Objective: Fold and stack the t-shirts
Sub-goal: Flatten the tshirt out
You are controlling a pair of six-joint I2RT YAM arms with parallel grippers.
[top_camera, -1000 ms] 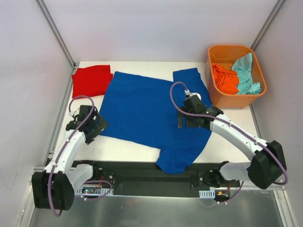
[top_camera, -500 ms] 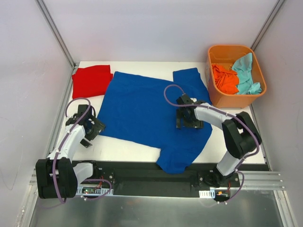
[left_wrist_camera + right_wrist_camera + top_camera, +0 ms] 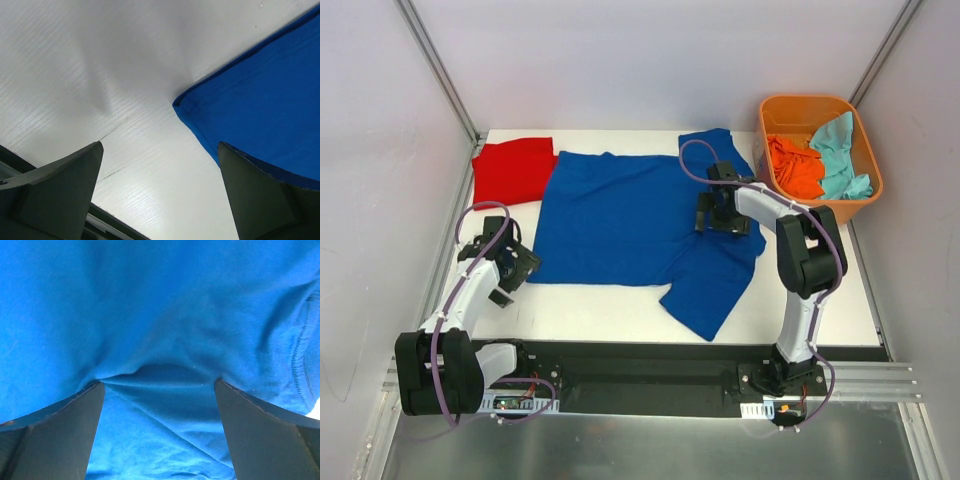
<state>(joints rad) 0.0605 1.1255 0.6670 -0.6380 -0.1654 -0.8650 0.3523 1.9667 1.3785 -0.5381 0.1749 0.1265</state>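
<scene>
Beneath right pincer (image 3: 719, 215), blue t-shirt (image 3: 610, 220) partly covered

White shells, black joints on left arm (image 3: 460, 300) and right arm (image 3: 765, 205); purple cables (image 3: 480, 210) looped alongside; claw fingers (image 3: 60, 190) seemed dark grey.

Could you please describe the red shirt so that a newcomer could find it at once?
On the white table, look to the far left corner, beside the royal-blue cloth t-shirt spread flat in the middle. There lies the plain red cloth t-shirt, folded into a rectangle. It is the only folded garment; the orange shirt and the teal shirt sit crumpled in the orange plastic tub.
</scene>
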